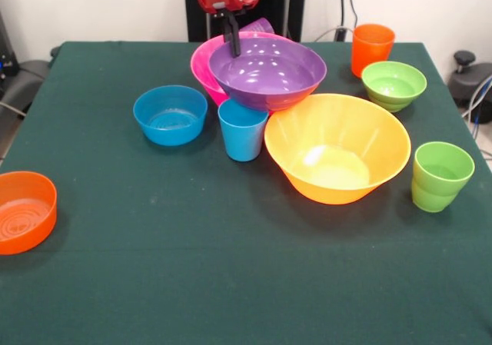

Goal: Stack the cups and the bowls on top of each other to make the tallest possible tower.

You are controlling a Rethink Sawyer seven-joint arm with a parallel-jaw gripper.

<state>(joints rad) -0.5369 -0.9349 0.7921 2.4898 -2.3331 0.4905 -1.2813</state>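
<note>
My gripper (233,49) hangs from the red arm at the top and is shut on the far-left rim of the wide purple bowl (269,72). That bowl sits tilted over the large pink bowl (202,64), which it mostly hides. The purple cup (261,26) peeks out behind them. The sky blue cup (242,134) stands upright just in front of the purple bowl. The large yellow-orange bowl (338,145) is to its right and the small blue bowl (169,114) to its left. The orange cup (372,47), small green bowl (393,84) and lime green cup (440,176) stand at the right. The small orange bowl (23,210) is at the left edge.
The dark green table (231,283) has its near half bare. The robot's black pedestal (200,11) stands behind the far edge. Cables and dark equipment (469,76) lie off the table at the right.
</note>
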